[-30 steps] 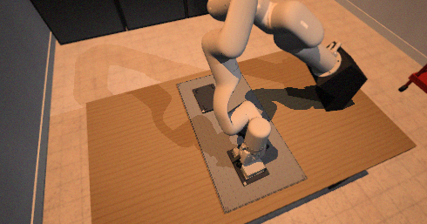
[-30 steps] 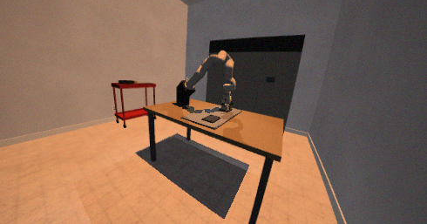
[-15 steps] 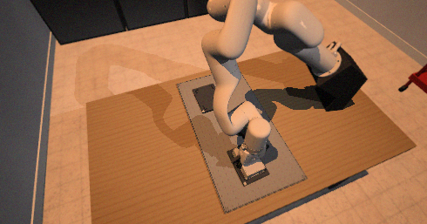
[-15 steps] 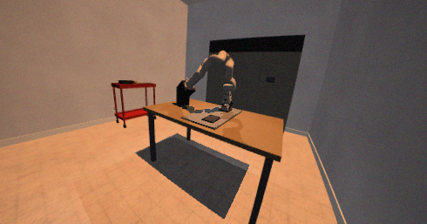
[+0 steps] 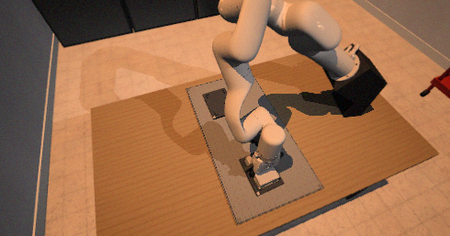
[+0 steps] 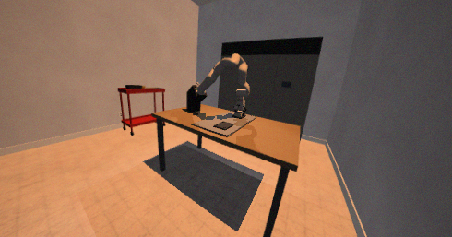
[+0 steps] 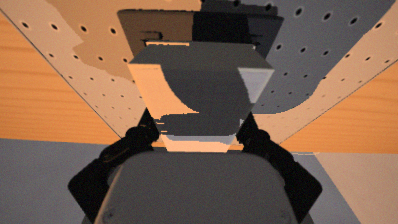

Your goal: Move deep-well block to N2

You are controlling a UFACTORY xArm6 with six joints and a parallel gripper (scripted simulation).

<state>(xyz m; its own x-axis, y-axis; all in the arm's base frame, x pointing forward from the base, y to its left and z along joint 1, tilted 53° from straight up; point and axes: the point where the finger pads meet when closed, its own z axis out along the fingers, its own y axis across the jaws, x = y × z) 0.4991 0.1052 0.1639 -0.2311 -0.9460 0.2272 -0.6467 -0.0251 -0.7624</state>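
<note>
- Since the tool (image 7: 197,134) stands closed, with its dark fingers on the left and right walls of the deep-well block (image 7: 200,85) and gripping it, we judge the step in hand to be lowering it into nest N2.
- From the left finger across to the right one, we would later want both pads plainly off the walls before any lift. A pad that drags could tip the block out of its seat.
- We would then draw straight up, with no sideways drift or twist, until the fingertips are above the block's top edge.
- Plate nest N1 (image 5: 213,103), far and to the left on the grey mat (image 5: 294,175), shows as a bare dark square. The arm (image 5: 239,74) crosses its right edge, so part of it is hidden.
- Plate nest N2 (image 5: 257,191), nearer and to the right, has the held block over it, so we take the block to be close to its goal. The wrist covers most of it from above.
- We cannot make out the locators, the A1 mark or the wells in any view, so neither full seating nor orientation can be confirmed.
- In the wrist view, shadow falls across the block and the tool body cuts off its near end.
- On the wooden surface (image 5: 138,166) in the exterior view, everything is too small to judge contact.
</note>
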